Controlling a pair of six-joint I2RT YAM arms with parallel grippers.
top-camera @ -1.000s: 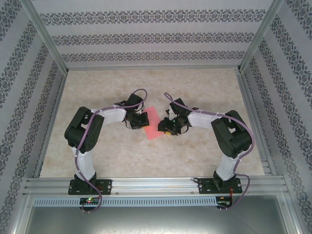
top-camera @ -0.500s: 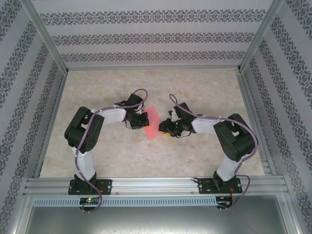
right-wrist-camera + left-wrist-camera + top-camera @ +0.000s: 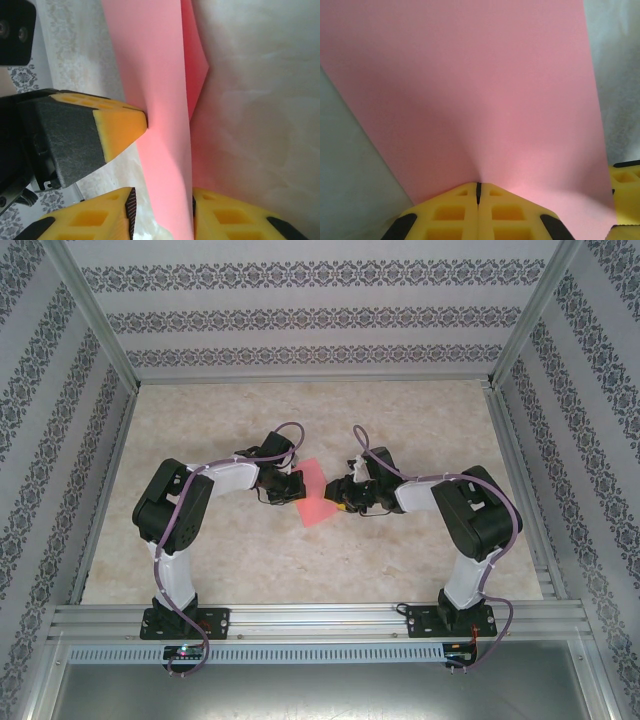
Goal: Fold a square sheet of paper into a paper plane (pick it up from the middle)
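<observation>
The left jaws are clenched on the paper point(image 3: 470, 90), which puckers just ahead of their tips. The right jaws stand released, with the sheet's edge passing through the gap between them. There is no dart shape yet. A second pink layer beyond the right jaws may be a first fold, though it is hard to read. Nearly all the creasing remains to be done.

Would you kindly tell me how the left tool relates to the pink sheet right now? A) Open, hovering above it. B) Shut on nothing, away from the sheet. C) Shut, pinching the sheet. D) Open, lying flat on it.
C: in the left wrist view the left tool has its yellow fingers pressed together, and the square sheet of paper puckers out from their seam.
</observation>
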